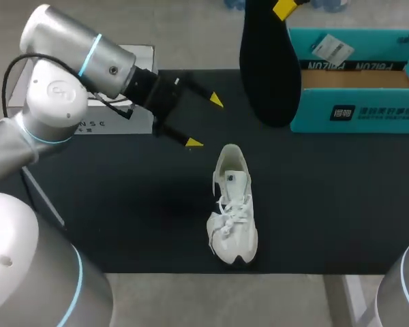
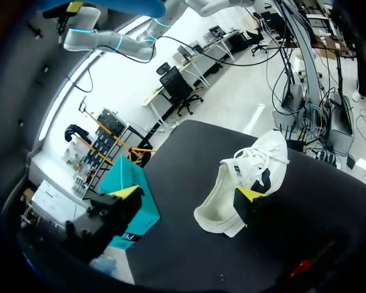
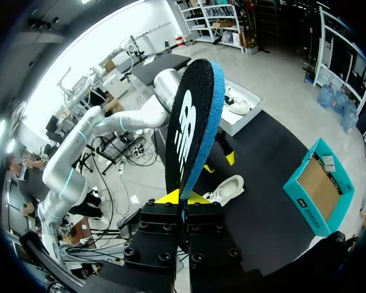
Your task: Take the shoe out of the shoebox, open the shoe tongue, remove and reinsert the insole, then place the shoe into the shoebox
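Shoe (image 1: 233,208) stands upright on its sole on the black desk (image 1: 123,225), just ahead of and below my left claw (image 1: 204,122), with its heel end nearest the claw and its toe pointing away. It is white, with loose white laces and a dark patch at the toe.

My left arm comes in low over the desk and its claw is spread wide, the yellow tips well apart. From that wrist, the shoe (image 2: 250,177) shows just beyond one finger of the claw (image 2: 188,193), and the shoebox (image 2: 143,210) lies beyond the other.

My right arm is lifted high. Its claw (image 3: 183,197) is pinching the insole (image 3: 192,122) by one end, so the insole stands on edge straight out from the fingertips. The insole (image 1: 269,68) is black on its face with a white mark and blue along its edge.

Far below that claw sit the shoe (image 3: 229,188) and the teal shoebox (image 3: 300,206). The shoebox (image 1: 354,112) is open, showing a brown cardboard floor, with a white tag (image 1: 332,48) at its back rim.
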You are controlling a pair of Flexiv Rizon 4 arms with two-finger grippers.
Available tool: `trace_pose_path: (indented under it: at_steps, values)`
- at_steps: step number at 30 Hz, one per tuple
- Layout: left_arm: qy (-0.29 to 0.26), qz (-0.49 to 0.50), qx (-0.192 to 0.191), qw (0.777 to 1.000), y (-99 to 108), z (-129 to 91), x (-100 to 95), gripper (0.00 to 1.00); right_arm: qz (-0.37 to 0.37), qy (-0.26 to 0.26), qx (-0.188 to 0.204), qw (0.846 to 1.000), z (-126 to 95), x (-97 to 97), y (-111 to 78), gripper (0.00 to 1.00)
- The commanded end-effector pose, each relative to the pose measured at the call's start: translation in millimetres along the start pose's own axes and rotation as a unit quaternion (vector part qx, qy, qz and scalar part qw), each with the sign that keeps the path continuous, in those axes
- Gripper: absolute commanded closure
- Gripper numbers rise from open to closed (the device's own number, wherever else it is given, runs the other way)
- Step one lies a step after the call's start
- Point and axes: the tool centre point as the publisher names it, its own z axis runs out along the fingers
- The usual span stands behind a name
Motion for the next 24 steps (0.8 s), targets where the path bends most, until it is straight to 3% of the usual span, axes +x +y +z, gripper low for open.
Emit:
trace_pose_path:
  at_steps: [1, 5, 24]
  values:
    - [-0.249, -0.045, 0.102, 0.962, -0.7, 0.3, 1.4, 0.00, 0.000, 0.000, 0.002, 1.000, 0.2, -0.3, 1.5, 1.00]
    - [-0.240, -0.038, 0.073, 0.967, -10.6, 5.4, -4.5, 0.00, 0.000, 0.000, 0.002, 1.000, 0.2, -0.3, 1.5, 1.00]
    - [-0.240, -0.038, 0.073, 0.967, -10.6, 5.4, -4.5, 0.00, 0.000, 0.000, 0.002, 1.000, 0.2, -0.3, 1.5, 1.00]
